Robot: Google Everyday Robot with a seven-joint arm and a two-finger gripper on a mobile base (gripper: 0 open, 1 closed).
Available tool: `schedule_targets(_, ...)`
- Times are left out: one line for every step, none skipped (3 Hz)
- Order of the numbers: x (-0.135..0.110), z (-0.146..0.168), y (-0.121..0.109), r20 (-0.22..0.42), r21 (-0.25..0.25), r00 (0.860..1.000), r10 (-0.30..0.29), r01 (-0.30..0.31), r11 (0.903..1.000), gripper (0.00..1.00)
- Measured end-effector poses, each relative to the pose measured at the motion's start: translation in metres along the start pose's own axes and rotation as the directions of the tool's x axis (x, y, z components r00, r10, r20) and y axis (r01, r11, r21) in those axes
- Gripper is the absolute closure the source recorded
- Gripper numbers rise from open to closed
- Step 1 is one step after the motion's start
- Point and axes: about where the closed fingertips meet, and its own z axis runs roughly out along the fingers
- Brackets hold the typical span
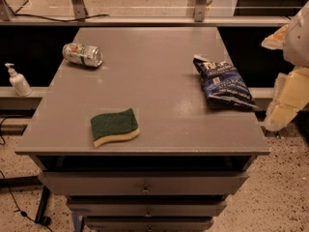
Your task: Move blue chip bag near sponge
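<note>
Camera view: drawers [145, 183] nearest, under grey table [159, 129]. Sponge [114, 126] lies front-left on tabletop, green side up. Gripper [288, 100] hangs off table's right edge, just beside blue chip bag [223, 82]; it is open. Bag lies flat at right side, well apart from sponge. Can [82, 55] on its side, far left. Pump bottle [18, 80] on left ledge.

Noted at right edge: gripper [286, 100], cream-yellow, blocky casing; above it, rounded white arm shell [298, 38] (tan patch on left side).
</note>
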Motion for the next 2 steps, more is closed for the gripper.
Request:
schedule_targets(0.007, 0.03, -0.007, 0.064, -0.004, 0.998, 0.015, -0.015, 0.9999, 0.0)
schedule_targets(0.011, 0.064, -0.024, 0.133, 0.0, 0.99, 0.04, -0.041, 0.9992, 0.0)
